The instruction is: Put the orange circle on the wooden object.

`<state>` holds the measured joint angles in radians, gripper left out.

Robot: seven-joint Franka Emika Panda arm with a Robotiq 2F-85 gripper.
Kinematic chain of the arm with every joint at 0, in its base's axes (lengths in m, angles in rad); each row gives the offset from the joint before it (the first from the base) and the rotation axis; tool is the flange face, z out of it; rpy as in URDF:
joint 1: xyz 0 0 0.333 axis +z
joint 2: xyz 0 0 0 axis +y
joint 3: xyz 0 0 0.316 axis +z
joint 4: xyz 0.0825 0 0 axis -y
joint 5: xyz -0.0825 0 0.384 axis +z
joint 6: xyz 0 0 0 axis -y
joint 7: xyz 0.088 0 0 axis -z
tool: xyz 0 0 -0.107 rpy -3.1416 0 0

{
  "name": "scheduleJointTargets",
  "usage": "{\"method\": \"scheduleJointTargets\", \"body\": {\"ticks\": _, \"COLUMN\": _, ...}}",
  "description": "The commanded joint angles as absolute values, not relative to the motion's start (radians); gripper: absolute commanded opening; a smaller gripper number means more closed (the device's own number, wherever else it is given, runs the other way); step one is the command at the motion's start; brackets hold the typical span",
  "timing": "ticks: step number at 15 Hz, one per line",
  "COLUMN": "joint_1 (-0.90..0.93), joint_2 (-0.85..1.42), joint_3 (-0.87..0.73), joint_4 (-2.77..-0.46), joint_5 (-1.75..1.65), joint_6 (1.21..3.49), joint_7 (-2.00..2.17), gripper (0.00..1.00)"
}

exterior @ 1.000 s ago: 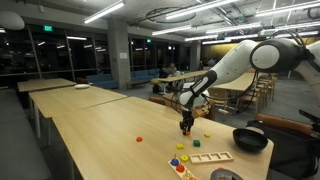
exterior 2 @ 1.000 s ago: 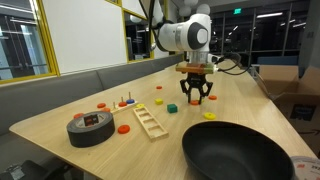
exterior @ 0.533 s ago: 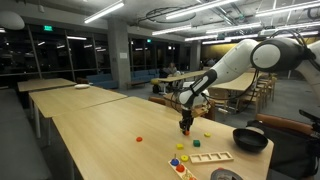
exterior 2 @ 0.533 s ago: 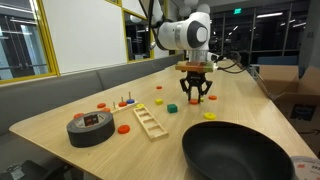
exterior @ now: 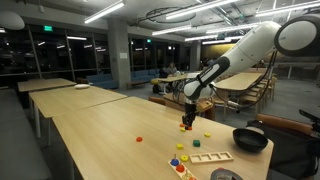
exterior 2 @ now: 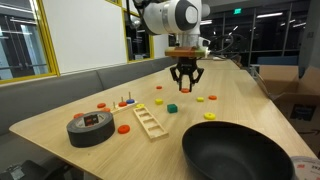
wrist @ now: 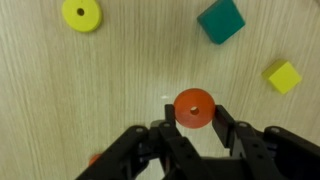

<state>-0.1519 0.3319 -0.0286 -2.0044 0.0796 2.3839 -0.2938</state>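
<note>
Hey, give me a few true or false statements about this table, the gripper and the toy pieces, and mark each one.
1. The orange circle sits between the fingers of the gripper in the wrist view. True.
2. The orange circle already lies on the wooden board. False: the board lies beside the tape roll, away from the gripper.
3. A teal cube and a yellow cube lie near the orange circle. True.
4. The black bowl holds toy pieces. False: no pieces show inside it.
</note>
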Motion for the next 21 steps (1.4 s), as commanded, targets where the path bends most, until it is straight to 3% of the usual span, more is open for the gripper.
{"method": "scheduleJointTargets", "body": {"ticks": 1, "joint_1": -0.123, "joint_2": 0.127, "joint_3": -0.013, "joint_4": -2.217, "joint_5": 0.060, "joint_6": 2.403, "joint_7": -0.319, "gripper": 0.24}}
{"method": "scheduleJointTargets", "body": {"ticks": 11, "joint_1": 0.040, "joint_2": -0.186, "joint_3": 0.056, "joint_4": -2.565, "joint_5": 0.100, "joint_6": 2.423, "joint_7": -0.301, "gripper": 0.25}}
{"method": "scheduleJointTargets", "body": {"ticks": 21, "joint_1": 0.214, "joint_2": -0.208, "joint_3": 0.126, "joint_4": -2.657, "joint_5": 0.201, "joint_6": 2.518, "joint_7": -0.277, "gripper": 0.25}}
